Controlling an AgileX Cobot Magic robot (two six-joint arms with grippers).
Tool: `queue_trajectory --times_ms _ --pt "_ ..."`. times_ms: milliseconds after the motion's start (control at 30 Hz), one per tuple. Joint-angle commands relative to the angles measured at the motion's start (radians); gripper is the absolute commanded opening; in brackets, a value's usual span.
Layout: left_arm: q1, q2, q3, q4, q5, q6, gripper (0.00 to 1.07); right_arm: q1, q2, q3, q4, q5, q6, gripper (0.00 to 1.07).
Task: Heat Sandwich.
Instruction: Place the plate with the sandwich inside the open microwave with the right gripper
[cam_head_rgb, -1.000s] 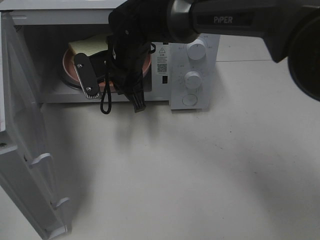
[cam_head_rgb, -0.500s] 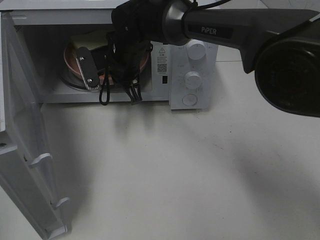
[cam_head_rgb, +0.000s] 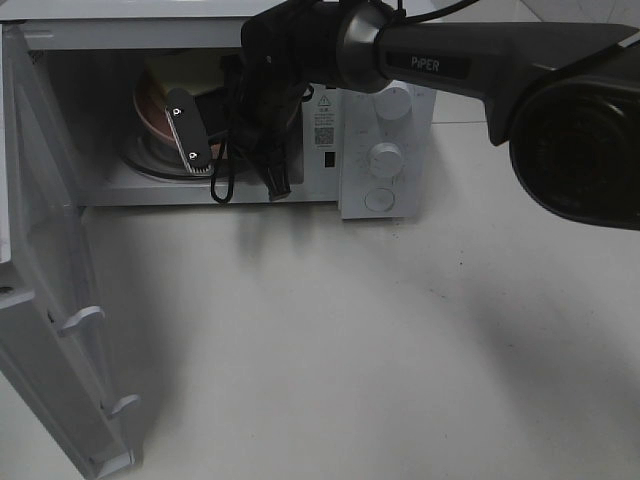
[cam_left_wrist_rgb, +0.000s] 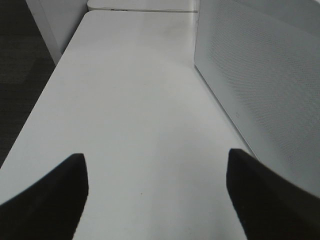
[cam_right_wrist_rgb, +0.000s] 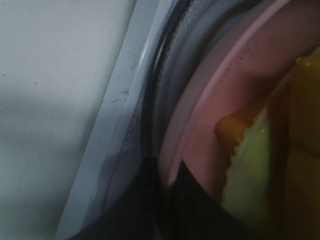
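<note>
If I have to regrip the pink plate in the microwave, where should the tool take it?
Pinch the pink plate by its thin front rim, coming through the microwave opening. The sandwich covers the middle, and the cavity walls likely block the other sides. The right tool grips that rim.

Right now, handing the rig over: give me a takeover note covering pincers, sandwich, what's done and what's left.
Left pincer: open, empty, over the table.
Right pincer: shut on the rim of the pink plate, inside the microwave.
Sandwich: on that plate.
Done: door open, plate inside.
To do: release plate, withdraw arm, shut door, start heating.
</note>
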Motion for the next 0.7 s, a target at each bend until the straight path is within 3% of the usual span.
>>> queue_trajectory --times_ms 33,700 --pt "0.001 -0.017 0.003 0.004 -0.018 -0.001 0.74 -0.003 0.010 -0.012 0.014 -0.045 -0.011 0.00" --pt "0.001 -0.017 0.003 0.004 -0.018 -0.001 0.74 -0.003 0.017 -0.012 0.018 -0.093 0.046 0.03"
